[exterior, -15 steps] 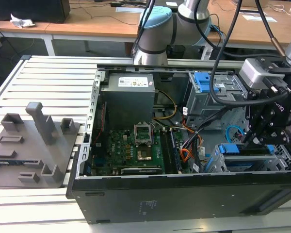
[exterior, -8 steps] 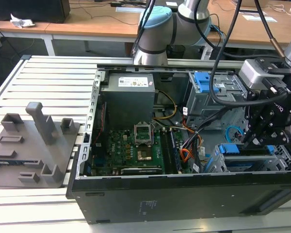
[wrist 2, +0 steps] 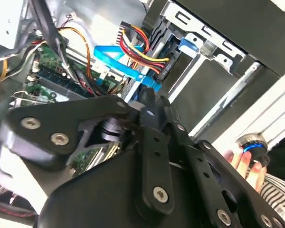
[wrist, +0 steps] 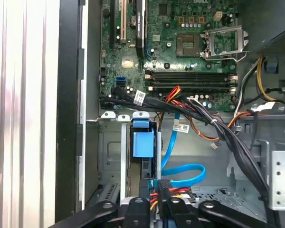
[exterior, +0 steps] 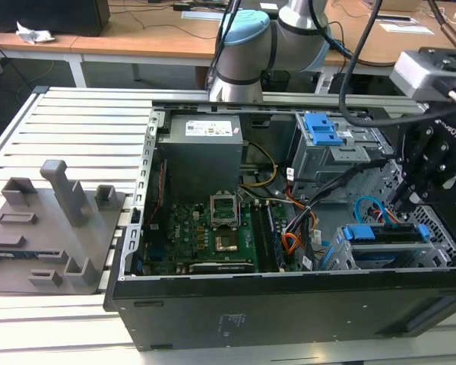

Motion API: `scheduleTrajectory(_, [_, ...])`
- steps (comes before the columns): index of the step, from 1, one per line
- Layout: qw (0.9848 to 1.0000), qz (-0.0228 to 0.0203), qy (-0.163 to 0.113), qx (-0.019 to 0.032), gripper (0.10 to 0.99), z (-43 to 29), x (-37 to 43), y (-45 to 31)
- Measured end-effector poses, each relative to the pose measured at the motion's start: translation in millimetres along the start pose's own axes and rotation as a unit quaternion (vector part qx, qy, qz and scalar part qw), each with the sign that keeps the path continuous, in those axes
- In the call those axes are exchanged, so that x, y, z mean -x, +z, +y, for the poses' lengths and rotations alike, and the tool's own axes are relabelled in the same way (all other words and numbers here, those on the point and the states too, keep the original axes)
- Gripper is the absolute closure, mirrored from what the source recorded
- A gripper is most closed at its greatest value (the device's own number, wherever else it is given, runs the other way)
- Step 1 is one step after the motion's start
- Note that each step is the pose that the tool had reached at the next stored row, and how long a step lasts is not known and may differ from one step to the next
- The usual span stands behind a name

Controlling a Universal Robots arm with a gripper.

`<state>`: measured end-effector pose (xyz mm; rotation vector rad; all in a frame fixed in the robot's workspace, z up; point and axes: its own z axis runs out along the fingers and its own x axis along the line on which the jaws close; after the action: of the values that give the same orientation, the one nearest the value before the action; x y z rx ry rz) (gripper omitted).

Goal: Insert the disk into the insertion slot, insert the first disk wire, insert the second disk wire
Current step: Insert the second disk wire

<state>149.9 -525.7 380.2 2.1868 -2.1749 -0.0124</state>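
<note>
First wrist view is showing the disk [wrist: 142, 142] sitting in the insertion slot [wrist: 111, 152] with its blue carrier end showing, so I'm guessing that step is done. I'm hanging my pincer [wrist: 154, 211] right over the drive's back end, presumably because that's where the plugs go. The first disk wire [wrist: 167, 189] and the looping second disk wire [wrist: 185, 172] are both running in under me. My own linkage is covering the plugs, so I'm not able to tell if they're seated; the pincer is partly open.

A robotics lab or workshop. An open computer case [exterior: 289, 304] lies on a slatted aluminium workbench [exterior: 83, 122]. Wooden desks [exterior: 152, 34] stand behind
</note>
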Motion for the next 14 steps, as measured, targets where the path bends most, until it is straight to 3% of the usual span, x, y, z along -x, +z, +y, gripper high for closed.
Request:
scheduleTrajectory(2, [1.0,0.0,0.0,0.0,0.98,0.3,1.0,-7.1])
scheduleTrajectory(3, [1.0,-0.0001,0.0,0.0,0.98,0.5,1.1,-10.6])
scheduleTrajectory(7, [1.0,0.0,0.0,0.0,0.98,7.5,1.1,-10.3])
scheduleTrajectory(9, [1.0,0.0,0.0,0.0,0.98,19.1,1.2,-9.7])
scheduleTrajectory(14, [1.0,0.0,0.0,0.0,0.98,20.2,1.2,-9.6])
